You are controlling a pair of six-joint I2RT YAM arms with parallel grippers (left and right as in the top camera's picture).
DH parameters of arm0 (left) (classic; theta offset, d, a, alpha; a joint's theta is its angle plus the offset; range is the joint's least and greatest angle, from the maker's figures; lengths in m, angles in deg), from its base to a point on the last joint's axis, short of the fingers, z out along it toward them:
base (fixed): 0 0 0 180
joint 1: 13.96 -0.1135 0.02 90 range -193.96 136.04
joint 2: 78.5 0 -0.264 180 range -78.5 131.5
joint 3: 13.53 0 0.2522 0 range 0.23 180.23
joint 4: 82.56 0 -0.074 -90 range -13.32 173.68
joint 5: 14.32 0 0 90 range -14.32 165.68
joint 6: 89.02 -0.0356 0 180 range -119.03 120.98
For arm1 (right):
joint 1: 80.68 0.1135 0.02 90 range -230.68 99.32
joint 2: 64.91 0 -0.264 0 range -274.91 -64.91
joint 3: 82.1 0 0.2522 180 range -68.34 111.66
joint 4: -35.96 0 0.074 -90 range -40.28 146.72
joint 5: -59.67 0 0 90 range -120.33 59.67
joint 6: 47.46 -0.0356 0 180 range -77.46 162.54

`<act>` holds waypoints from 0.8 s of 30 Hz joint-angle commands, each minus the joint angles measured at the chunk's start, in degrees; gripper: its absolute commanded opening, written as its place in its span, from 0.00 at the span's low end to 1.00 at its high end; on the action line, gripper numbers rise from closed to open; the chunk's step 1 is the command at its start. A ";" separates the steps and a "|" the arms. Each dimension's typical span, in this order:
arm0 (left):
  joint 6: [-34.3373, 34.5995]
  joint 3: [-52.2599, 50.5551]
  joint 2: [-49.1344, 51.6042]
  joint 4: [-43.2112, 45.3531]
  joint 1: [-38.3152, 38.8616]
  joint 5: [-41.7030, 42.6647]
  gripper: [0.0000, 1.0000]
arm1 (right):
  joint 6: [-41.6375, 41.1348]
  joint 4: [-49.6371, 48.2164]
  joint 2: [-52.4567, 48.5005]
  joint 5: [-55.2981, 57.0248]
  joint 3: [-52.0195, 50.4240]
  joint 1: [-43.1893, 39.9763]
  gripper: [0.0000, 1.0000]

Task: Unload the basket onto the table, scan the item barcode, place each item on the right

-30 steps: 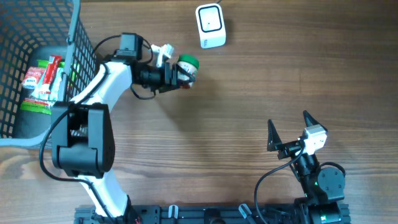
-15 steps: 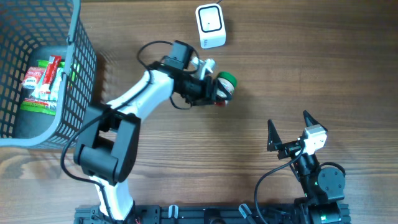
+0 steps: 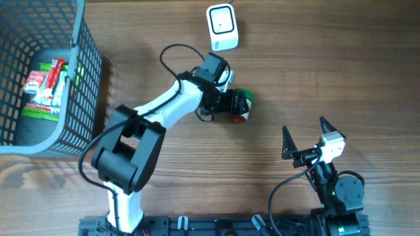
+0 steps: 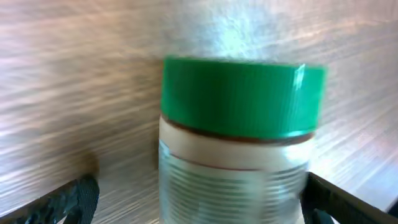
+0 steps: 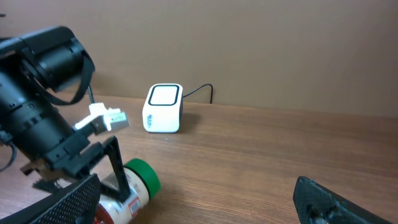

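The item is a pale jar [image 3: 243, 98] with a green lid [image 4: 242, 96]. It lies on its side on the wooden table, below the white barcode scanner [image 3: 222, 27]. My left gripper [image 3: 233, 106] is open around the jar. In the left wrist view the left finger [image 4: 74, 199] stands clear of the jar [image 4: 236, 162] and the right finger [image 4: 342, 202] is close beside it. The right wrist view shows the jar [image 5: 140, 183] lying between those black fingers, with the scanner [image 5: 163, 107] behind. My right gripper [image 3: 304, 128] is open and holds nothing, near the front right.
A grey wire basket [image 3: 85, 46] with several packets [image 3: 46, 85] inside stands at the far left. The scanner's cable runs off the table's far edge. Bare wood lies between the jar and my right gripper [image 5: 199, 208].
My left arm swung right and toward the front, carrying the jar past the scanner. Its jaws have now opened and the jar lies on the table. The right arm has not moved.
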 commanded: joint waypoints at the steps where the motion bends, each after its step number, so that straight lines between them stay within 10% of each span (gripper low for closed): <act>1: -2.71 4.28 -7.15 -0.42 -0.96 -5.16 1.00 | -0.28 -0.35 0.31 -0.76 -0.07 -0.24 1.00; 8: -12.07 27.47 -16.90 -18.51 -5.97 -25.05 1.00 | -0.26 -0.35 0.31 -0.74 -0.07 -0.24 1.00; 13: -16.22 50.38 -17.31 -30.38 -24.55 -34.69 1.00 | -0.26 -0.35 0.31 -0.74 -0.07 -0.24 1.00; 19: -20.26 51.01 -10.32 -41.90 -54.38 -35.98 1.00 | -0.28 -0.35 0.31 -0.74 -0.07 -0.24 1.00; 24: -30.14 51.01 1.20 -46.82 -61.70 -31.08 1.00 | -0.26 -0.35 0.31 -0.74 -0.07 -0.24 1.00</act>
